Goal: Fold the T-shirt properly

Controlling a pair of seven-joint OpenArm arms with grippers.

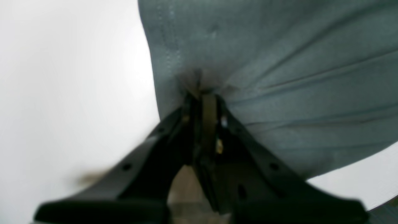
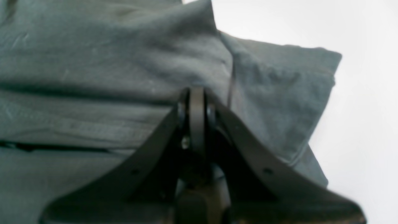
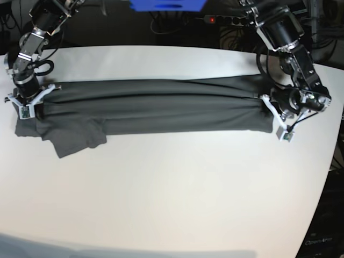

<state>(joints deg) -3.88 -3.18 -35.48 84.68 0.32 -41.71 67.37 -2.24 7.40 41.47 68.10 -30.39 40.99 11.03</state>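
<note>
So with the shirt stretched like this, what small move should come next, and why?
Probably carry only the left gripper's pinched end toward the table's near edge, folding lengthwise. The left gripper and right gripper are shut on opposite ends of the T-shirt, a taut long band; one sleeve sticks out.

A broad white table (image 3: pixel 177 183) fills most of the base view, its top matte and evenly lit, with a faint grey band of shade along its near edge and a rounded corner at the near right. Beyond its far edge the room is dark: a tangle of black cables (image 3: pixel 161 24) runs over the floor there, a black power strip (image 3: pixel 228 20) with a glowing red switch lies just right of the middle, and part of a bright blue object (image 3: pixel 167 5) shows at the top middle. In both wrist views the same tabletop appears only as a blurred, bright white field.
</note>
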